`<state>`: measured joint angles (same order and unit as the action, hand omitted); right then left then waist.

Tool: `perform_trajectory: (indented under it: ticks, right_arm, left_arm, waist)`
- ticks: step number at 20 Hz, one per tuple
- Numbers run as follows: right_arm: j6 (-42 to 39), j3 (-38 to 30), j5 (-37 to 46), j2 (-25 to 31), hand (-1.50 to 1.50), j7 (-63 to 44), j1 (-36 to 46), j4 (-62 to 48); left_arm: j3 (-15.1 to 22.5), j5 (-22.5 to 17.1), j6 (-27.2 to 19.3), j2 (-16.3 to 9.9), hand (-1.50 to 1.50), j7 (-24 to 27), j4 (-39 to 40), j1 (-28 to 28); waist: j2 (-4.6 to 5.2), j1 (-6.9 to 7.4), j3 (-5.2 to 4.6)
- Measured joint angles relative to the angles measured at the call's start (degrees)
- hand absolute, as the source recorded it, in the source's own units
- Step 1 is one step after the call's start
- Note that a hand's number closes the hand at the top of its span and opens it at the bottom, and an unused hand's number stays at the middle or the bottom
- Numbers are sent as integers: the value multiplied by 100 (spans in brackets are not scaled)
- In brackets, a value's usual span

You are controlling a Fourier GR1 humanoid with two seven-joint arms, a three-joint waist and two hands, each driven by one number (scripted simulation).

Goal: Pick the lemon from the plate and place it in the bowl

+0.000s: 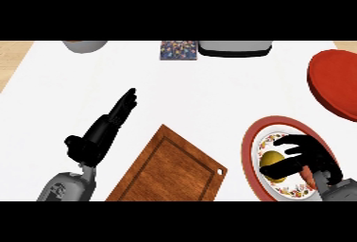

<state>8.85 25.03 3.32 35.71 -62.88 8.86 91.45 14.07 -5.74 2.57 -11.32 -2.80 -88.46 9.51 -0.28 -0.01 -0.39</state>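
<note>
The left robot hand (97,134) rests released on the white worktop (209,90), fingers straight. A wooden cutting board (171,168) lies beside it. The right robot hand (310,158) reaches over the lemon (272,158) on the plate (252,142); the red bowl (335,80) sits beyond.

Lemon (273,160) half hidden under right robot hand (310,153); red bowl (335,82) cut off at right edge
</note>
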Motion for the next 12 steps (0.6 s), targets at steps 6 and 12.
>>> perform_trajectory:
  ticks: [6, 12]
  right_arm:
    - [6, -84, 599, -333, 150, 60, 3, -137]
    - [-549, -113, 1050, -199, 150, 610, 1394, -1442]
  left_arm:
    - [-106, 47, 191, -22, 0, -9, -167, -196]
    - [-36, 86, 271, 120, 0, -60, -61, 67]
  waist:
    - [1, 7, 7]
    - [92, 272, 35]
